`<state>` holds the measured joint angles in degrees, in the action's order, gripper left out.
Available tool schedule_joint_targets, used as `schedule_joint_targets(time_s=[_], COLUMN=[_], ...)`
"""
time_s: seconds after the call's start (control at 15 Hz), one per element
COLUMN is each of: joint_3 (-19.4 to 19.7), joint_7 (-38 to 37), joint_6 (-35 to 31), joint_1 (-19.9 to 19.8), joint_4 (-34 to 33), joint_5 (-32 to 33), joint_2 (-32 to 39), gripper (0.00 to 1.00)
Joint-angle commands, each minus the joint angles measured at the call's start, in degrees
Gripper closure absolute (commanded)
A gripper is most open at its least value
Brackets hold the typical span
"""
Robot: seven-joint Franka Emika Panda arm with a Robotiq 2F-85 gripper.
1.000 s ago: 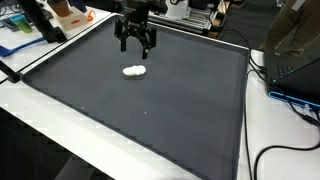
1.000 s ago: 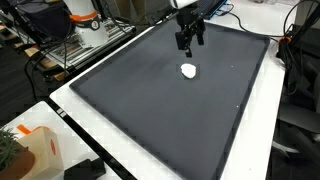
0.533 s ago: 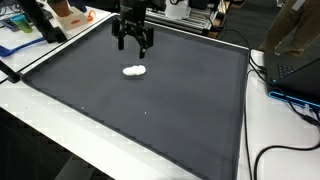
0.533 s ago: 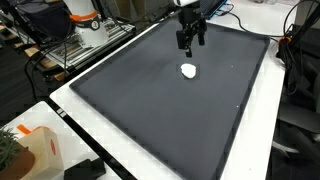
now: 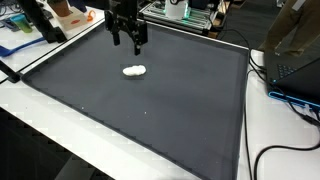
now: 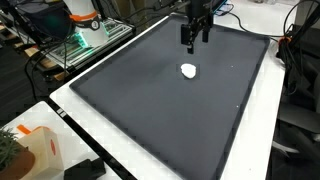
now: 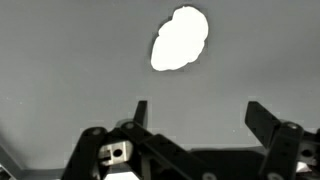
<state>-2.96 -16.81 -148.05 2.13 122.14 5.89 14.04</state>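
A white table (image 5: 40, 130) fills the near foreground in an exterior view, its top almost wholly covered by a black mat (image 5: 150, 115). 1 black cable (image 5: 262, 160) curls across the bare strip at the near right. In an exterior view, an orange-and-white box (image 6: 38, 150) sits at the near left corner, off the mat (image 6: 150, 105).

Farther in, on the far half of the mat, lies 1 small white lump (image 5: 134, 71), alone on the dark surface and well apart from every edge; both exterior views show it (image 6: 188, 70).

Just beyond the lump, the Robotiq gripper (image 5: 128, 44) hangs above the mat, pointing down, its 2 fingers spread wide and holding nothing. It is clear of the lump in both exterior views (image 6: 189, 42).

The wrist view shows the gripper (image 7: 196, 108) with the 2 black fingertips (image 7: 141, 108) standing apart over bare mat. The lump (image 7: 181, 39) lies ahead of them, slightly left of the middle of the gap, touching neither.

Behind the far left edge of the table, a wire rack (image 6: 85, 45) holds gear with a green glow.
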Motion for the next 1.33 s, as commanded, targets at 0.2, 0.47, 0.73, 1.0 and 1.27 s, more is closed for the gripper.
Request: schedule_joint_targets(time_s=[0.2, 0.47, 0.73, 1.0, 1.27], joint_3=[1.28, 1.33, 1.71, 1.85, 2.17], joint_7=[0.72, 1.39, 1.61, 2.86, 3.77], joint_6=[5.58, 7.44, 17.51, 26.21, 32.90], joint_1=[1.05, 1.05, 0.64, 0.06, -0.15], joint_4=[-3.00, -4.46, -11.18, -19.30, -26.51], joint_5=[-1.53, -1.75, -2.38, -3.73, -4.91], joint_2=[0.07, 0.82, 3.84, 7.72, 12.09], gripper=[0.00, 0.00, 0.00, 0.00, 0.00])
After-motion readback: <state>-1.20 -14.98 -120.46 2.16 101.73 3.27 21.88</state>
